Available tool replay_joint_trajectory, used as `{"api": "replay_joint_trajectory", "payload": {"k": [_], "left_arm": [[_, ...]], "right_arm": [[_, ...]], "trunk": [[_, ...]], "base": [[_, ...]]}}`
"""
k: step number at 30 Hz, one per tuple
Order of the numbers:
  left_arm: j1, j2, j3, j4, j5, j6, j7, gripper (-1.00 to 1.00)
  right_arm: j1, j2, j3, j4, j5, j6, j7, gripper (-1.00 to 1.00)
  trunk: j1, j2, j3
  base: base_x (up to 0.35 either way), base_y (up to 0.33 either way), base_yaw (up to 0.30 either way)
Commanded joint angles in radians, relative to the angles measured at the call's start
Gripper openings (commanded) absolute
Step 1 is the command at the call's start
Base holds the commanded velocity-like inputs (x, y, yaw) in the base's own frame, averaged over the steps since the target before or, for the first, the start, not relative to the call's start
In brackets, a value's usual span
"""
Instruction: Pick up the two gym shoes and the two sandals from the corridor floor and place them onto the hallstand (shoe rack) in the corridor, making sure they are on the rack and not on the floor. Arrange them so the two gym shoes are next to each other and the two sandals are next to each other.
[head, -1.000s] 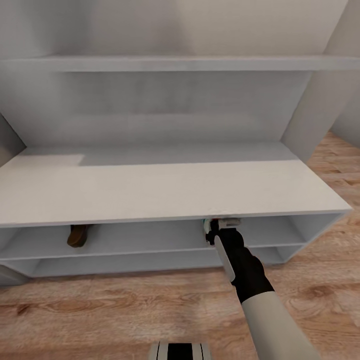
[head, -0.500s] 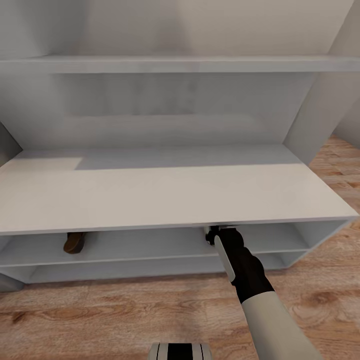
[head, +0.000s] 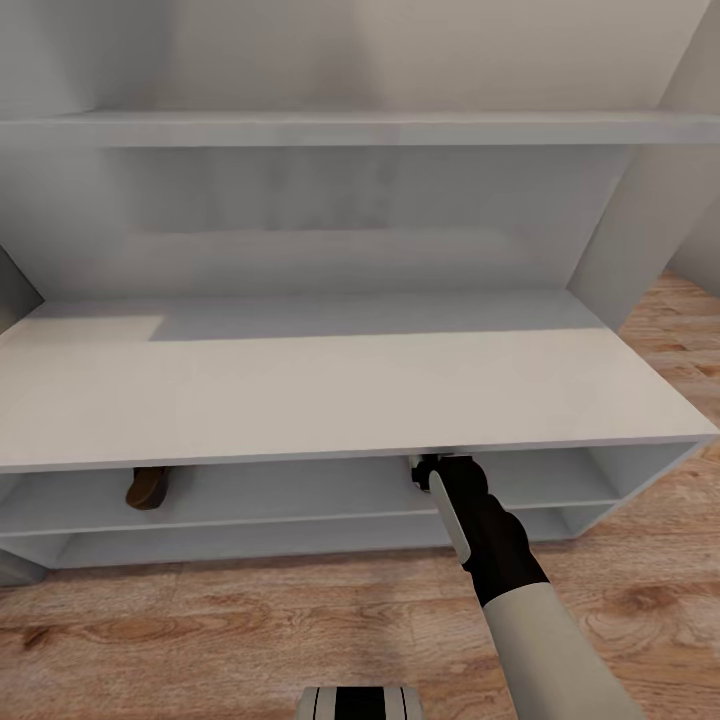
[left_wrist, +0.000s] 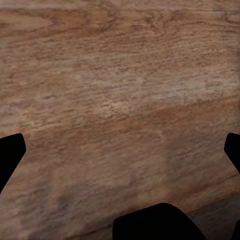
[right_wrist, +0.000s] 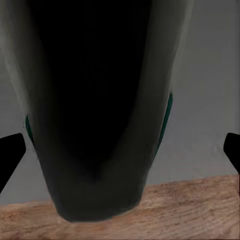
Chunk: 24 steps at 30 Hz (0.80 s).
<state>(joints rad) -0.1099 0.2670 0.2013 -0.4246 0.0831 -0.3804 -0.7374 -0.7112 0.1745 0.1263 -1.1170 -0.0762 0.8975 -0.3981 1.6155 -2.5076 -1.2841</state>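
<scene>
The pale-grey hallstand fills the head view. One dark brown sandal lies on its upper shelf row at the left. My right arm reaches into that same row further right, and the right gripper is mostly hidden under the bench top. In the right wrist view a gym shoe with a dark opening and green trim sits between the widely spread fingertips, with a gap on each side. My left gripper hangs open over the corridor floor with nothing in it.
A long wall shelf runs above the bench. Wood plank floor lies in front of the rack and at its right end. The lower shelf row shows as a narrow strip.
The head camera shifted slightly, so the bench top now covers more of the shelf row, the right gripper and the shoe. The right arm stays in about the same place.
</scene>
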Motion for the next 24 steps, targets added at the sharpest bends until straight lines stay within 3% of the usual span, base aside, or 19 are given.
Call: {"api": "replay_joint_trajectory", "payload": {"k": [1, 12, 24], "left_arm": [[-0.001, 0.0, 0.003, 0.001, 0.006, 0.001, -0.008, 1.0], [-0.001, 0.0, 0.003, 0.001, 0.007, -0.001, -0.008, 1.0], [-0.001, 0.0, 0.003, 0.001, 0.006, -0.002, -0.008, 1.0]], "right_arm": [[-0.001, 0.0, 0.001, -0.001, -0.008, 0.003, -0.008, 1.0], [-0.001, 0.0, 0.001, -0.002, -0.008, 0.003, -0.008, 1.0], [-0.001, 0.0, 0.001, -0.001, -0.008, 0.003, -0.008, 1.0]], "trunk": [[0.0, 0.0, -0.001], [0.0, 0.0, -0.001], [0.0, 0.0, -0.001]], "base": [[0.0, 0.0, 0.0], [-0.014, 0.0, 0.0], [-0.296, 0.0, 0.0]]}}
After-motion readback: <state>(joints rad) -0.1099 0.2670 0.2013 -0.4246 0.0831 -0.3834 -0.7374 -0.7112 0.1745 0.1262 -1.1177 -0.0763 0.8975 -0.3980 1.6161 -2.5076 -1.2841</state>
